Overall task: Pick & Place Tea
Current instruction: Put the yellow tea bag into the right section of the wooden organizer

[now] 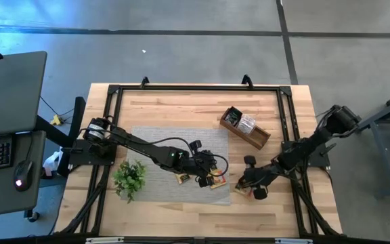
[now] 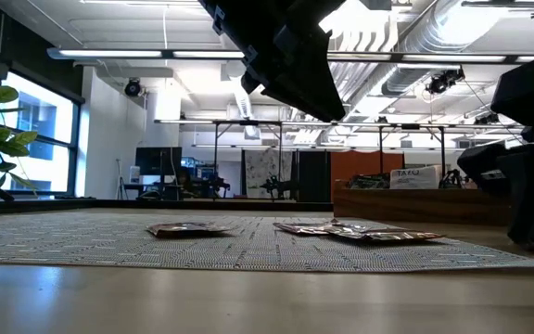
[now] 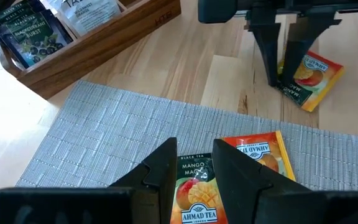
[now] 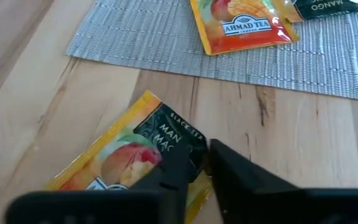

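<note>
Several orange-and-black tea sachets lie flat near the table's near edge. Three lie on the grey woven mat [image 1: 161, 146]: one [image 3: 194, 193] right under my left gripper [image 3: 194, 165], another [image 3: 260, 155] beside it, one more to the left. My left gripper is open a little and hangs above the mat [image 2: 248, 246], touching nothing. A fourth sachet [image 4: 135, 155] lies on the bare wood right of the mat. My right gripper [image 4: 208, 155] is at it, still a little open and closing; the left wrist view shows this gripper [image 3: 279, 78] too. My right gripper is closing on the sachet on the wood by the edge of its dark end [image 4: 188, 146], not yet pinching it between its two fingertips. The fingers come from above, slanting in from the table's right. The rest of the sachet [image 3: 312, 74] lies flat on the wood.
A wooden box [image 1: 244, 127] holding more sachets [image 3: 23, 28] stands on the far right part of the table. A green plant sprig [image 1: 128, 177] lies at the mat's near left corner. A black frame [image 1: 195, 88] runs round the table. Bare wood lies between mat and box.
</note>
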Controlling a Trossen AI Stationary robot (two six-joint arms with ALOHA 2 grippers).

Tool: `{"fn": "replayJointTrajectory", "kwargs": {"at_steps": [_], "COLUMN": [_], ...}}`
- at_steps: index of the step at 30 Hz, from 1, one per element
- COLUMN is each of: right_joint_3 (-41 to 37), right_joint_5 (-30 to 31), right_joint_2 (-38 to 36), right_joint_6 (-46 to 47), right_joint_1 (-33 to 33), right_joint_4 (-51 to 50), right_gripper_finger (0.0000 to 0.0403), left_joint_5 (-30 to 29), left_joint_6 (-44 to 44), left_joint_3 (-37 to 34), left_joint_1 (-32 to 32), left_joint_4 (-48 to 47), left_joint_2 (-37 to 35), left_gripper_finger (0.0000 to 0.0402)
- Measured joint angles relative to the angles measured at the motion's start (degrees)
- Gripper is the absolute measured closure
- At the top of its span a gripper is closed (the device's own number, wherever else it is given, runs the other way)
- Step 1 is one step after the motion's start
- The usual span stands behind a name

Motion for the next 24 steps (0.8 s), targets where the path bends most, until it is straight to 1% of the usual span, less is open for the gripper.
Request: {"fn": "replayJointTrajectory", "kwargs": {"at_steps": [2, 3, 4, 7, 9, 11, 14, 17, 18, 20, 22, 24], "right_joint_3": [-0.12, -0.16, -0.16, 0.3, 1.26, 2.98, 5.24, 8.14, 9.12, 10.31, 10.77, 10.36], "right_joint_5": [-0.1, -0.13, 0.12, 3.38, 7.18, 12.45, 21.97, 32.18, 35.98, 41.59, 45.81, 48.13], "right_joint_2": [-0.48, -0.9, -1.43, -3.67, -5.94, -9.09, -13.81, -19.64, -21.61, -25.42, -29.14, -32.27], "right_joint_6": [-0.29, -0.69, -1.5, -2.89, -5.94, -8.46, -9.0, -5.95, -3.48, 2.89, 9.68, 15.66], "right_joint_1": [-0.37, -0.63, -0.9, -1.22, -1.64, -1.76, -2.26, -2.32, -2.27, -2.25, -2.55, -3.02], "right_joint_4": [0.04, 0.14, 0.43, -0.95, -4.15, -8.68, -19.88, -31.97, -36.51, -46.04, -52.71, -57.84], "right_gripper_finger": [0.038, 0.0391, 0.0396, 0.0386, 0.0386, 0.0395, 0.0399, 0.0397, 0.0399, 0.04, 0.0399, 0.04], "left_joint_5": [-0.02, 0.0, 0.0, 0.0, 0.0, 0.0, 0.0, 0.0, 0.0, 0.0, 0.0, 0.0], "left_joint_6": [0.0, 0.0, 0.0, 0.0, 0.0, 0.0, 0.0, 0.0, 0.0, 0.0, 0.0, 0.0], "left_joint_3": [0.0, 0.0, 0.0, 0.0, 0.0, 0.0, 0.0, 0.0, 0.0, 0.0, 0.0, 0.0], "left_joint_1": [0.0, 0.0, 0.0, 0.0, 0.0, 0.0, 0.0, 0.0, 0.0, 0.0, 0.0, 0.0], "left_joint_4": [-0.01, -0.01, -0.01, -0.02, -0.01, -0.01, -0.25, -0.44, -0.58, -0.66, -0.68, -0.75], "left_joint_2": [0.0, 0.0, 0.0, 0.0, 0.0, 0.0, 0.0, 0.0, 0.0, 0.0, 0.0, 0.0], "left_gripper_finger": [0.0298, 0.0298, 0.0298, 0.0298, 0.0298, 0.0298, 0.0298, 0.0298, 0.0298, 0.0298, 0.0298, 0.0298]}}
